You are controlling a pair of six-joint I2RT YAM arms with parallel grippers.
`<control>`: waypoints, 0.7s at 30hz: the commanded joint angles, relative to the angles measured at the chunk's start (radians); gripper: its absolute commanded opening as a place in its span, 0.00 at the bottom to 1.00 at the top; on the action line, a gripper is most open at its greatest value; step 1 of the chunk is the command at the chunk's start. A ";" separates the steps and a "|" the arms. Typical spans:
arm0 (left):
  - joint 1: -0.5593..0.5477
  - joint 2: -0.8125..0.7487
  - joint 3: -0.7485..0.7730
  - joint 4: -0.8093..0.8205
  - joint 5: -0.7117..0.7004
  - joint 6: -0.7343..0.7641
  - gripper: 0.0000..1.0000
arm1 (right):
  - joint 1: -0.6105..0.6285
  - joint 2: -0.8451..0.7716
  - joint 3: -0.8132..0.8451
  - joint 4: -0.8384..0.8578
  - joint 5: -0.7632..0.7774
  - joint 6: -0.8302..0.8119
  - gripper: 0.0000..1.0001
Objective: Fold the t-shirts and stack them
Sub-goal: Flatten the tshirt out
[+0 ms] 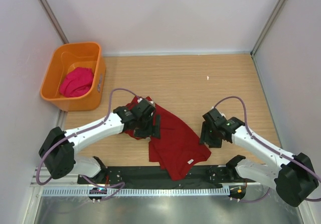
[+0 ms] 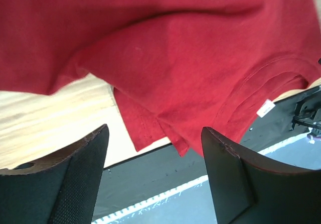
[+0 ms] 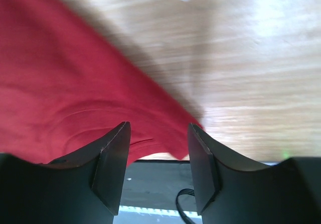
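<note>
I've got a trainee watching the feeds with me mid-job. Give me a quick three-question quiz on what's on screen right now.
1. True or false: the pink t-shirt lies inside the orange tub.
2. Pick one. The left gripper is: A) shut on cloth; B) open and holding nothing; C) out of view.
3. Short answer: in the top view, on which side of the red t-shirt does the right gripper sit, left or right?

Key: 1 true; 2 B; 3 right.
</note>
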 commanded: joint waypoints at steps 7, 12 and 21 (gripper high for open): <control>-0.020 0.033 -0.111 0.164 0.014 -0.074 0.73 | 0.033 0.085 -0.039 0.035 0.115 0.085 0.35; -0.031 -0.093 -0.098 0.096 -0.067 -0.111 0.67 | 0.033 0.157 -0.033 0.109 0.153 0.163 0.11; -0.028 -0.575 -0.149 -0.172 -0.315 -0.255 0.69 | -0.183 0.360 0.305 0.141 0.389 -0.121 0.01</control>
